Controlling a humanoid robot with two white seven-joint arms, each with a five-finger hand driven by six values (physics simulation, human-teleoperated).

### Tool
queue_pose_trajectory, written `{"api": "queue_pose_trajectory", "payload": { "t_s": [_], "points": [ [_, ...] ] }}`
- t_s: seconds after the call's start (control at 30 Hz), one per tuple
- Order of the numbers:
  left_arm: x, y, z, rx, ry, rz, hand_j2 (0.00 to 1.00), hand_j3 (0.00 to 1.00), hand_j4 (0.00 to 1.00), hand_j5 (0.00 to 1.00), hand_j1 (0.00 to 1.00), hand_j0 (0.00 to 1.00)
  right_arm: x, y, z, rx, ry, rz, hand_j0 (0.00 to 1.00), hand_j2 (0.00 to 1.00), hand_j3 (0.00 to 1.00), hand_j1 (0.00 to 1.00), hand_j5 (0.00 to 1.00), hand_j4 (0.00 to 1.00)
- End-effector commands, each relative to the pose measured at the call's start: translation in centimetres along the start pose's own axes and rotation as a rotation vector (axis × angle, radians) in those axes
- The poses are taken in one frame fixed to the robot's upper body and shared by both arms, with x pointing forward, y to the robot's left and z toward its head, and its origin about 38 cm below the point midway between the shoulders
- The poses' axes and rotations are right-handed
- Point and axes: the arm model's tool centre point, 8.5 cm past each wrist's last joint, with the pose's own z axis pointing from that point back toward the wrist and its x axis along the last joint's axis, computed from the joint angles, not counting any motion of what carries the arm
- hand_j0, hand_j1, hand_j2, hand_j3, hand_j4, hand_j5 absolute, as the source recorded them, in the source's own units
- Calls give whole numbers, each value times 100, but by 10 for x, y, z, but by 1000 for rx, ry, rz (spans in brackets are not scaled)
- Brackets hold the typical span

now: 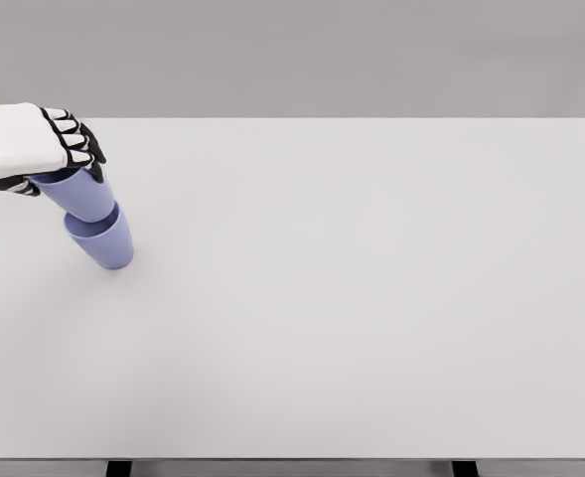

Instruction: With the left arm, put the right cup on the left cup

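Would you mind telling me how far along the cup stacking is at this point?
Partly done: the upper cup's base is only at the mouth of the lower cup near the table's left edge. In hand: the left robot hand grips the upper cup's rim. Left: lowering the cup in, letting go and pulling the hand clear.

White table (371, 298), grey wall (322, 50) behind

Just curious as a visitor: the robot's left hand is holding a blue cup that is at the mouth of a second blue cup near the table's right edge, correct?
Not quite. In the head view the left hand holds the upper cup at the mouth of the lower cup near the table's left edge, not the right.
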Motion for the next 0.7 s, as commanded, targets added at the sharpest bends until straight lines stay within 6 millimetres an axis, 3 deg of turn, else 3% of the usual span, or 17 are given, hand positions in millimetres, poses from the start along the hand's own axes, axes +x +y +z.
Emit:
{"api": "queue_pose_trajectory", "payload": {
  "t_s": [0.0, 0.17, 0.67],
  "points": [
    [-1, 0, 1, 0, 4, 2, 60, 60, 60, 60, 60, 60, 0, 0, 0, 0, 0, 0, 100, 100, 100, 100, 100, 100],
    [1, -11, 1, -36, 10, 1, 60, 60, 60, 60, 60, 60, 0, 0, 0, 0, 0, 0, 100, 100, 100, 100, 100, 100],
    [3, -11, 1, -39, 4, -2, 61, 61, 61, 61, 61, 61, 0, 0, 0, 0, 0, 0, 100, 100, 100, 100, 100, 100]
  ]
}}
